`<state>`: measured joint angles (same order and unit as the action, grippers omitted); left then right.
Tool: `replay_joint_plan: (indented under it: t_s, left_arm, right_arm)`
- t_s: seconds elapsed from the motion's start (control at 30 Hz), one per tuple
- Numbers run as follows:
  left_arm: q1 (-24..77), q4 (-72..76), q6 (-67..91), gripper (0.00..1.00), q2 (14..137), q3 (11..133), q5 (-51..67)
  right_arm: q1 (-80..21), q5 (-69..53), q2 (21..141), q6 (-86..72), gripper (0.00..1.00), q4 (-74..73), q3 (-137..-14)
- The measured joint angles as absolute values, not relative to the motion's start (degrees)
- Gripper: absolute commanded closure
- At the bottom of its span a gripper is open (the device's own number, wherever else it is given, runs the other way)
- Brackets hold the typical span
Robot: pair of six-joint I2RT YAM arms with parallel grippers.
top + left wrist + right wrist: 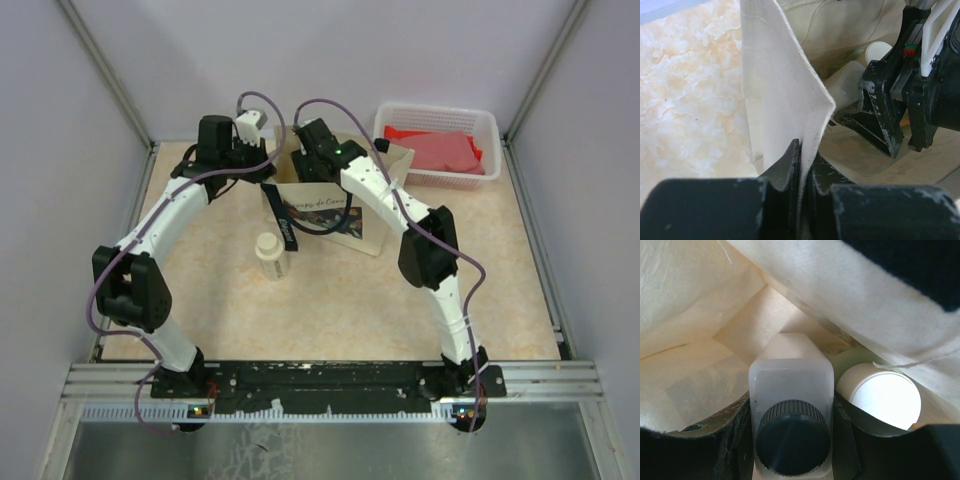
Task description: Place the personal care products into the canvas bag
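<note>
The canvas bag [352, 222] stands at the back centre, its printed panel facing me. My left gripper [802, 156] is shut on the bag's cloth rim [782, 90] and holds the mouth open. My right gripper [792, 422] reaches down inside the bag [700, 315], shut on the white bottle with a dark cap [790, 370]. An olive-green bottle with a cream cap [880, 396] stands next to it in the bag. In the left wrist view the right gripper's fingers [879, 120] flank the white bottle [847, 82]. A beige cream-capped bottle [270, 256] stands on the table in front of the bag. The other bottles are hidden.
A white plastic basket [437, 108] with red contents [442, 150] sits at the back right, close behind the bag. Both arms meet over the bag's mouth. Grey walls close in the table on the left, back and right.
</note>
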<state>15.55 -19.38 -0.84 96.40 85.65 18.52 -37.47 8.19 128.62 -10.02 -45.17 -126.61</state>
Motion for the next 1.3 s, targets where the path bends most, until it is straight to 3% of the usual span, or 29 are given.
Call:
replay_joint_plan:
  t_s: [0.2,0.33,0.7,0.87,1.03,1.17,1.3]
  left_arm:
    - [15.62,-19.25,-0.64,1.00,96.42,85.65,18.55]
    - [15.62,-18.85,-0.30,1.00,96.42,85.62,18.59]
    - [15.59,-17.96,0.19,1.00,96.82,85.60,19.14]
    - [15.59,-17.80,0.14,1.00,97.08,85.60,19.18]
    - [15.46,-17.54,-0.01,1.00,97.30,85.60,19.18]
    - [15.31,-17.45,-0.10,1.00,97.60,85.62,19.20]
    - [15.22,-17.10,-0.30,1.00,97.95,85.67,19.20]
  right_arm:
    - [-37.39,7.44,128.46,-9.17,0.23,-45.04,-126.39]
    - [-36.73,7.33,127.55,-8.58,0.07,-45.01,-126.41]
    - [-34.70,9.96,115.02,-8.47,0.05,-42.98,-121.45]
    - [-36.49,12.62,93.65,-4.99,0.07,-34.81,-101.41]
    - [-42.22,12.99,79.94,-1.39,0.05,-31.42,-96.42]
    - [-46.54,12.01,76.20,-0.86,0.03,-28.18,-89.93]
    - [-52.14,11.09,79.81,-0.84,0.01,-27.49,-84.18]
